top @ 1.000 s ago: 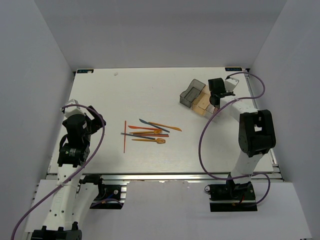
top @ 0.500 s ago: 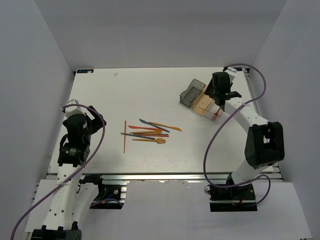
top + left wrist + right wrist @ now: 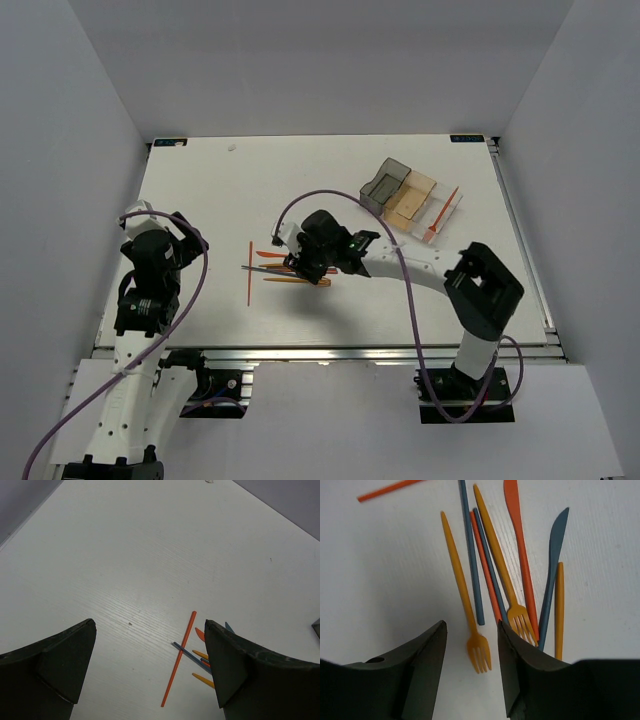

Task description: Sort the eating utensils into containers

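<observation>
Several utensils (image 3: 292, 265) lie in a loose pile mid-table, with one orange stick (image 3: 250, 272) to their left. My right gripper (image 3: 303, 262) is open and low over the pile. In the right wrist view the right gripper (image 3: 471, 635) straddles an orange fork (image 3: 464, 596), tines towards the camera. Beside it lie a second orange fork (image 3: 496, 555), a blue stick (image 3: 470, 555), a red knife (image 3: 517, 540) and a blue knife (image 3: 552, 570). The three joined bins (image 3: 385, 183) stand at the back right. A red fork (image 3: 441, 214) lies in the clear one. My left gripper (image 3: 190, 238) is open and empty.
In the left wrist view the open left gripper (image 3: 150, 625) hangs above bare table, with the orange stick (image 3: 179, 657) and a few handle ends ahead of it. White walls close off the table on three sides. The amber bin (image 3: 413, 197) sits between the dark and clear ones.
My right arm has swung from the bins at the back right over to the pile in the middle. The red fork stays behind in the clear bin. The left arm has not moved.
</observation>
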Available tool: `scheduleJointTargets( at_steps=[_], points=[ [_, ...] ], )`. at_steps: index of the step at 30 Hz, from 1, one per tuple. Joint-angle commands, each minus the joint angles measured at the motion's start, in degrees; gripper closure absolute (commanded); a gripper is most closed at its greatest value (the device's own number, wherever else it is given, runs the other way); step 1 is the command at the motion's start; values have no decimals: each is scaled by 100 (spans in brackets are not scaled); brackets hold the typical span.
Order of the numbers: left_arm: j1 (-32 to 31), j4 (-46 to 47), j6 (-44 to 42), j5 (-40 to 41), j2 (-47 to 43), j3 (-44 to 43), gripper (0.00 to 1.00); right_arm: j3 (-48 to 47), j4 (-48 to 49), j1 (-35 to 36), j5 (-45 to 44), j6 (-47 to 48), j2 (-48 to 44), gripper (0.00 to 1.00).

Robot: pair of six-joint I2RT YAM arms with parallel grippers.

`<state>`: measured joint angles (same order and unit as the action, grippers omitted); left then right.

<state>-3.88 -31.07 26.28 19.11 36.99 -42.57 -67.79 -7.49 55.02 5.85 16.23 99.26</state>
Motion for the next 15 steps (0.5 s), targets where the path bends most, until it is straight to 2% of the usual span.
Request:
scheduleJointTargets(
  at_steps=[1, 4, 7, 9, 11, 15],
  points=[
    [-25, -48, 44, 119, -52, -6, 2, -550, -497, -54, 145, 706, 382, 49],
    [-16, -48, 44, 101, -26, -6, 2, -1095, -1103, 78, -109, 864, 936, 54],
    [-16, -31, 35, 75, -17, -6, 2, -1263, -1255, 166, -321, 978, 1366, 59],
    [-25, -31, 26, 57, -17, -6, 2, -1263, -1238, 167, -417, 1031, 1455, 62],
    [-25, -31, 26, 57, -17, -6, 2, -1272, -1229, 167, -479, 1040, 1526, 69],
    [-25, -22, 26, 49, -8, -6, 2, -1237, -1176, 175, -383, 1032, 1473, 70]
  ],
)
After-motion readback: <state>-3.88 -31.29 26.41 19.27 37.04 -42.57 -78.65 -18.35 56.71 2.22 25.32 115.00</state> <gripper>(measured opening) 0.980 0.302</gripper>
